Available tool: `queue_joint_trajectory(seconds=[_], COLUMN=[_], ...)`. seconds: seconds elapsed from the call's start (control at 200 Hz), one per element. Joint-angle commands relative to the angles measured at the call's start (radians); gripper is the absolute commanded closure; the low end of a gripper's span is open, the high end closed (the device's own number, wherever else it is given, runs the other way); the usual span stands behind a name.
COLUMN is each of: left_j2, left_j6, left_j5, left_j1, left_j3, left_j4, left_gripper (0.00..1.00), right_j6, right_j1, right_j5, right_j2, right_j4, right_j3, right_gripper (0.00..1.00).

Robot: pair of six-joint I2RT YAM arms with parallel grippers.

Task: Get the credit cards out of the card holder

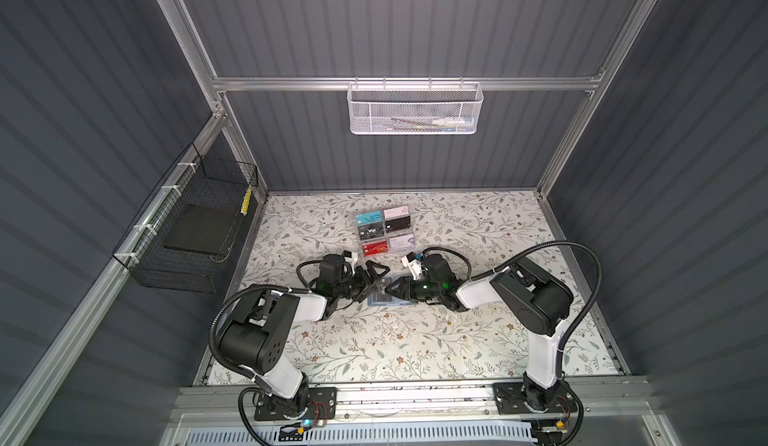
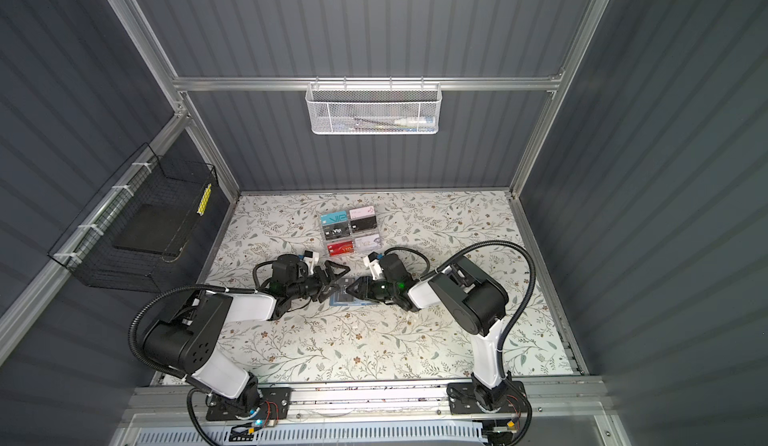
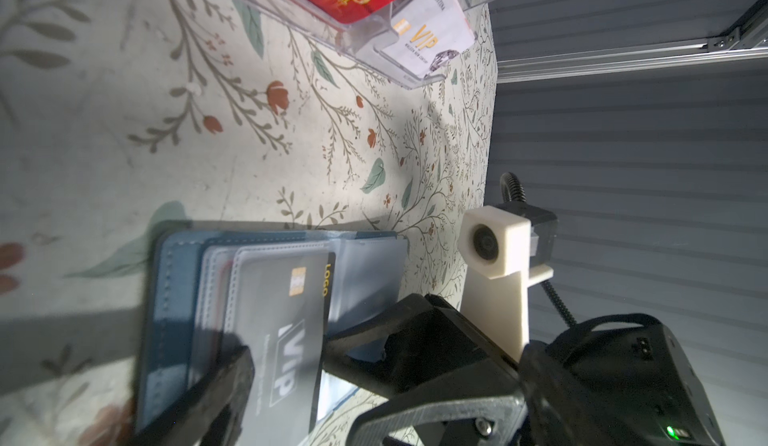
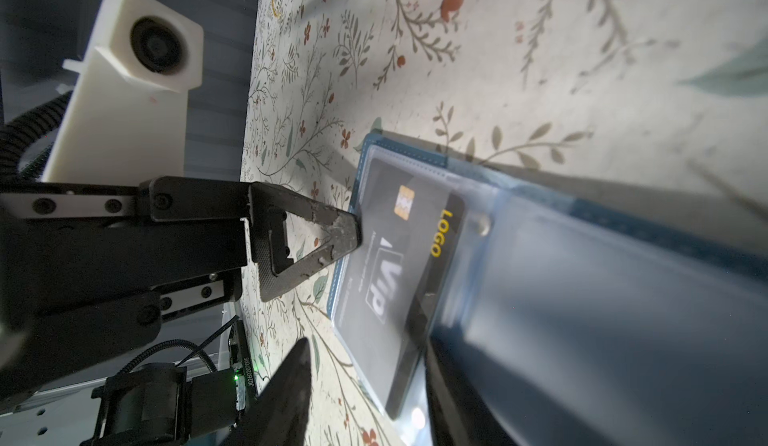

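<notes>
The blue card holder (image 1: 376, 303) (image 2: 341, 302) lies open on the floral table between both grippers. A black credit card (image 3: 286, 319) (image 4: 399, 257) with white "VIP" lettering sticks partly out of a translucent sleeve. My left gripper (image 1: 374, 282) (image 3: 320, 415) is open wide. One of its fingers (image 3: 216, 390) hangs over the holder's (image 3: 174, 298) blue left half, and the tip of the other (image 4: 345, 232) is at the card's edge. My right gripper (image 1: 390, 289) (image 4: 370, 381) has its jaws apart, both by the card's edge. Other cards in the sleeves are mostly hidden.
A clear tiered rack (image 1: 384, 232) (image 3: 374, 20) of coloured VIP cards stands just behind the grippers. A white mesh basket (image 1: 415, 107) hangs on the back wall. A black wire basket (image 1: 187, 232) hangs on the left wall.
</notes>
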Motion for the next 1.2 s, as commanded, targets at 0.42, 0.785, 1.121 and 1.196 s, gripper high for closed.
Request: queue_joint_trajectory(seconds=[0.42,0.785,1.121,1.196], left_j2=[-0.021,-0.047,-0.039,-0.019], left_j6=[0.064,0.098,0.12,0.103], left_j5=[-0.014,-0.038,-0.034,-0.026], left_j1=[0.005,0.005,0.005,0.005], left_j3=[-0.024,-0.026,-0.008,-0.016], left_j4=[-0.14,-0.204,-0.223,-0.188], left_gripper=[0.0,0.0,0.0,0.0], right_j6=[0.021,0.024,0.03,0.03], right_j1=[-0.009,-0.009,-0.008,-0.009], right_j5=[-0.009,-0.012,-0.02,-0.02], right_j2=[0.048,0.049,0.061,0.063], right_j4=[-0.006,-0.006,-0.004,-0.005], right_j3=[0.007,0.008,0.014,0.014], right_gripper=[0.55,0.56,0.57,0.57])
